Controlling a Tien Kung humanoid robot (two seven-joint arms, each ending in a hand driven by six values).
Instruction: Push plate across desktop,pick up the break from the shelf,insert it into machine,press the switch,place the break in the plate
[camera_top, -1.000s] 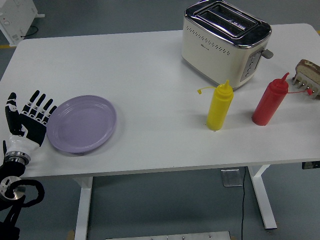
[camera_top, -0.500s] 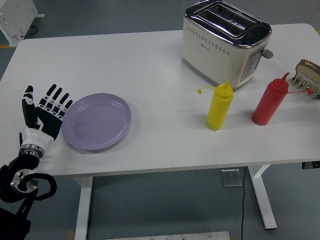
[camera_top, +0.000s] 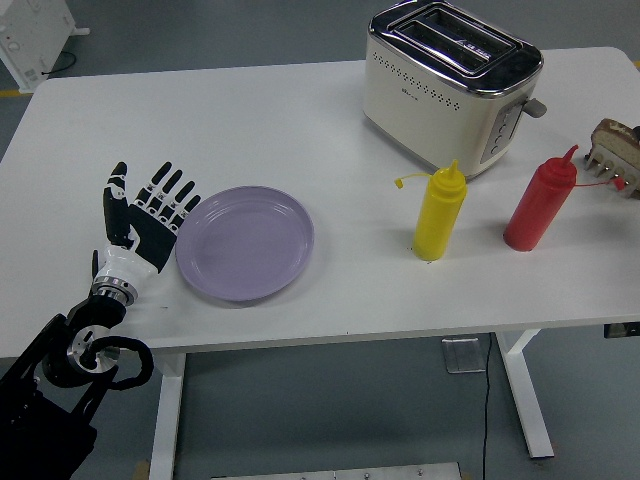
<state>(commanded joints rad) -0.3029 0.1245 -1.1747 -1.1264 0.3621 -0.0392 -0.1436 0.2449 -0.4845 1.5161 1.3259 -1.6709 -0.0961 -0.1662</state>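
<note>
The toaster (camera_top: 450, 85) bears small print, too small to read.

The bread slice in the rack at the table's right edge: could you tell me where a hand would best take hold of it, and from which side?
Probably by its upper crust edge, pinched across the two flat faces from above. The bread slice stands on edge in the rack, so only its top shows free; the prongs guard its lower part. The red bottle crowds the left approach.

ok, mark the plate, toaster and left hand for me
plate (camera_top: 246, 241), head view, centre of the purple dish.
toaster (camera_top: 430, 105), head view, cream side wall below the slots.
left hand (camera_top: 147, 223), head view, middle of the open palm at the plate's left rim.
</note>
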